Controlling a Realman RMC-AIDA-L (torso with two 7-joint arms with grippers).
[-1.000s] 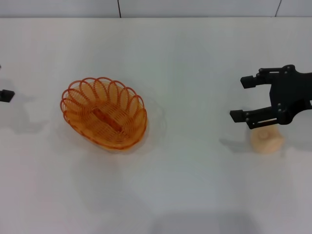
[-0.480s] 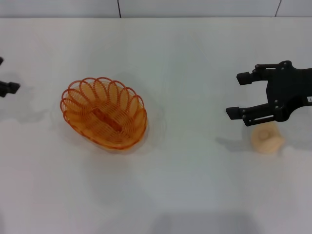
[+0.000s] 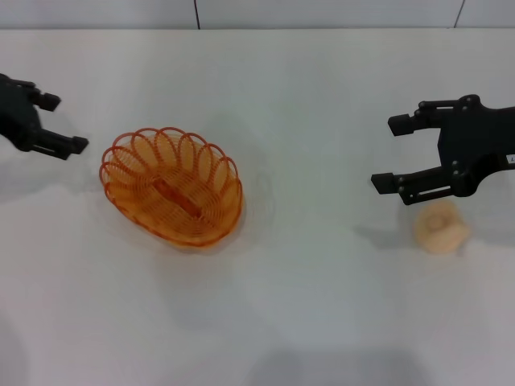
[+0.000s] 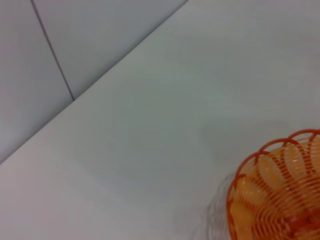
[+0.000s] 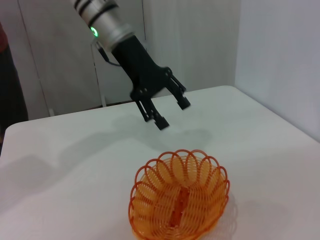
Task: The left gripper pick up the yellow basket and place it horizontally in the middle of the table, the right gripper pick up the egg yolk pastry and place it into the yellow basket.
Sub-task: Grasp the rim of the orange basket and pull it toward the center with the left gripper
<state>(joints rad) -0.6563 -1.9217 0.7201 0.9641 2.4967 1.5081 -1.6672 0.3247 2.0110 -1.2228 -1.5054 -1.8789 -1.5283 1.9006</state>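
Pastry: the egg yolk pastry [image 3: 440, 227] sits on the tabletop [image 3: 322, 305] at the right, nearest the robot, well apart from the basket.
Basket: the yellow basket [image 3: 171, 186] rests upright on the tabletop left of centre, lying slantwise, with nothing in it but a strip along its floor; the left wrist view catches only part of its looped rim [image 4: 280, 197].
Right gripper: the right gripper [image 3: 392, 153] hangs just beyond the pastry, jaws spread wide, holding nothing.
Left gripper: the left gripper [image 3: 66, 123] hovers near the basket's far left rim, not touching it, jaws spread and empty; the right wrist view shows it [image 5: 171, 112] above the tabletop behind the basket [image 5: 179, 197].
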